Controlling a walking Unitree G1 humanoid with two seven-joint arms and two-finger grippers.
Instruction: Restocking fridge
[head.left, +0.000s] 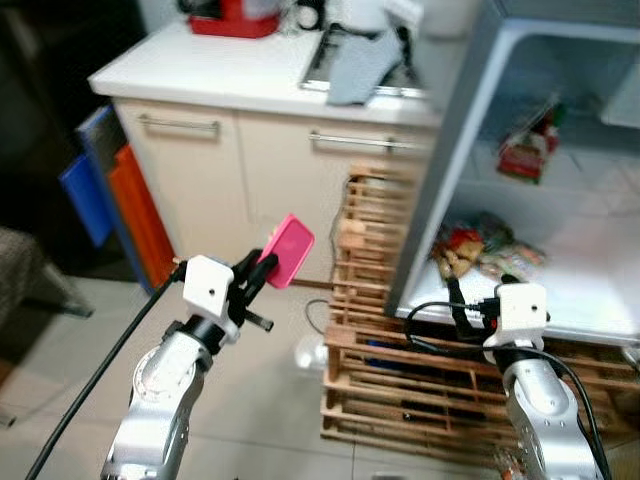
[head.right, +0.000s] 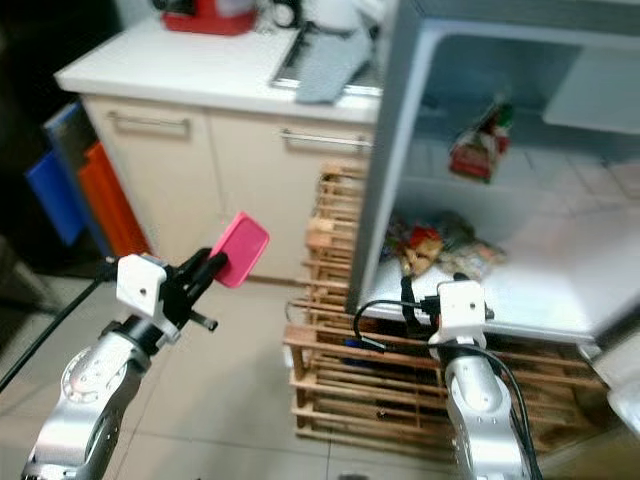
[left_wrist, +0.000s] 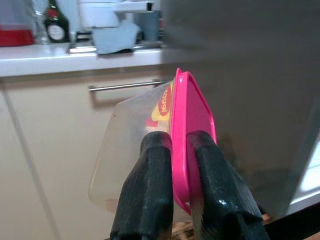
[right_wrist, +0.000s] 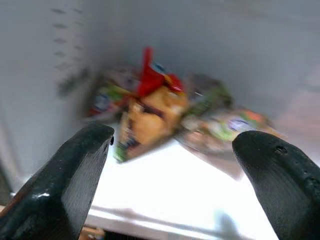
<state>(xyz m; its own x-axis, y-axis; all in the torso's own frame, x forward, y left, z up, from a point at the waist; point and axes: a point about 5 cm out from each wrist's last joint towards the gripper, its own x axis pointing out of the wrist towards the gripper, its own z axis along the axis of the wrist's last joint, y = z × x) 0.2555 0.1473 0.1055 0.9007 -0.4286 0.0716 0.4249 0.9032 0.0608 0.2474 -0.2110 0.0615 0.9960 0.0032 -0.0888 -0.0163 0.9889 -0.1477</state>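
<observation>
Left gripper (left_wrist: 179, 150) jaws clamped on the rim of a clear plastic container with pink lid (head.left: 289, 250), held in the air in front of the cabinet, left of the open fridge (head.left: 560, 170). Looks light and stiff, probably slick; the edge pinch may let it pivot. Right gripper (right_wrist: 175, 150) jaws apart at the lower shelf, facing the snack packets (right_wrist: 150, 112).

The open white fridge's lower shelf (head.left: 590, 290) carries a heap of colourful snack packets (head.left: 478, 250) at its left end; the upper shelf (head.left: 590, 170) holds a red packet (head.left: 527, 152).
</observation>
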